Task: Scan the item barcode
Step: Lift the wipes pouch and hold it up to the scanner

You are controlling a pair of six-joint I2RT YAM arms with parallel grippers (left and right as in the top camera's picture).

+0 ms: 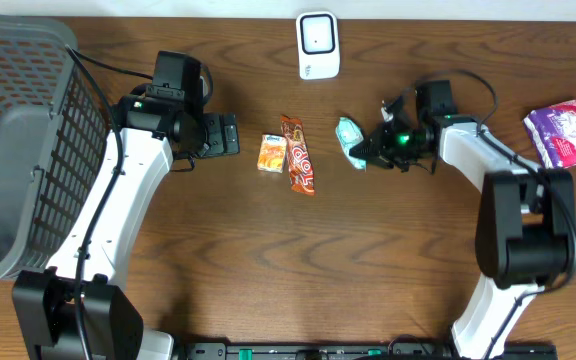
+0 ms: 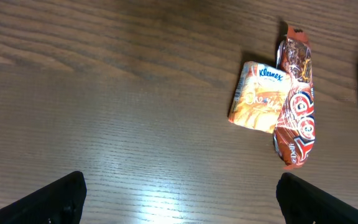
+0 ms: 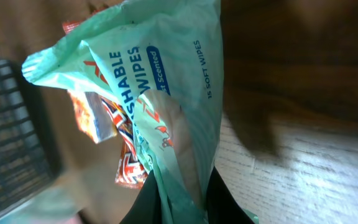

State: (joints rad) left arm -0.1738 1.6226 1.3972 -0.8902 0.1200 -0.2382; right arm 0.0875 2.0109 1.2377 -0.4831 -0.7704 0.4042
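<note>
A mint-green plastic pack of flushable wipes [image 3: 166, 93] sits pinched between the closed jaws of our right gripper [image 3: 180, 198]; our left gripper [image 2: 182, 200] gapes wide, holding nothing.

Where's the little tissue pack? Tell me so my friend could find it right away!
From the white scanner at the far edge of the table, look toward the middle, slightly left. Two packets lie touching there. The tissue pack is the short, squarish orange one marked Kleenex, not the long red-brown candy bar beside it.
</note>
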